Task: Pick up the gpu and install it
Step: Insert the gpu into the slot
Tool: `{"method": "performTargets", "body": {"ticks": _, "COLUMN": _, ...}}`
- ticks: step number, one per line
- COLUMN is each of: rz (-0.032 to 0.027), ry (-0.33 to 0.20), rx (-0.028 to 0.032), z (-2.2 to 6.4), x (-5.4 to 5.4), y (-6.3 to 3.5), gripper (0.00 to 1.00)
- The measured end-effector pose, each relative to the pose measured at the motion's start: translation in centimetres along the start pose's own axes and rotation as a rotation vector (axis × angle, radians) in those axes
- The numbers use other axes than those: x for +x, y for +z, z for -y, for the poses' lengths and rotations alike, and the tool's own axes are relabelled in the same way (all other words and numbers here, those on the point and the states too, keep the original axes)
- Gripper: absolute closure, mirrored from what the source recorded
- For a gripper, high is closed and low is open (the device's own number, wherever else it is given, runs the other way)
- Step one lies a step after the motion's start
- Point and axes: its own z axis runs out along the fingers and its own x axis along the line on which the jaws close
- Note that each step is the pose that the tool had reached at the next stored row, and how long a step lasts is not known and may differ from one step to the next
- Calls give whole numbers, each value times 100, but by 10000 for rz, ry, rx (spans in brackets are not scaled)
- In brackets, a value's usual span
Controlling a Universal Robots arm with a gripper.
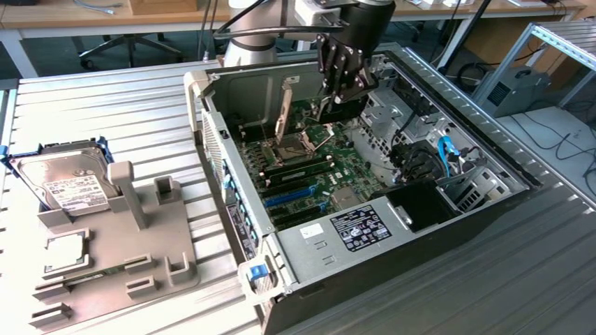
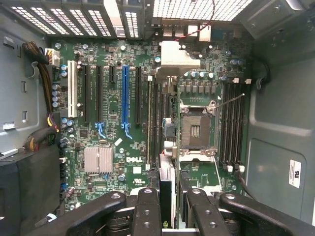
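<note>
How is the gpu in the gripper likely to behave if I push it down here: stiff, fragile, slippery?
Probably stiff: the gpu hangs straight and edge-on in the gripper, with no sag. Likely fragile, since it is a thin card. It may pivot or slip under a push, as it seems pinched along one edge only.

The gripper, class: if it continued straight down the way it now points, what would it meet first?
Probably the motherboard inside the open computer case. The gripper, holding the gpu edge-down, points at the board, near the long slots beside the empty CPU socket. Depth is unclear.
</note>
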Motion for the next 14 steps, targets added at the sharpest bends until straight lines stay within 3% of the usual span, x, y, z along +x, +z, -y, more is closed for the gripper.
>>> {"method": "performTargets", "body": {"ticks": 14, "rz": 0, "ry": 0, "rx": 0, "z": -1, "x": 45, "y": 8, "gripper": 74}}
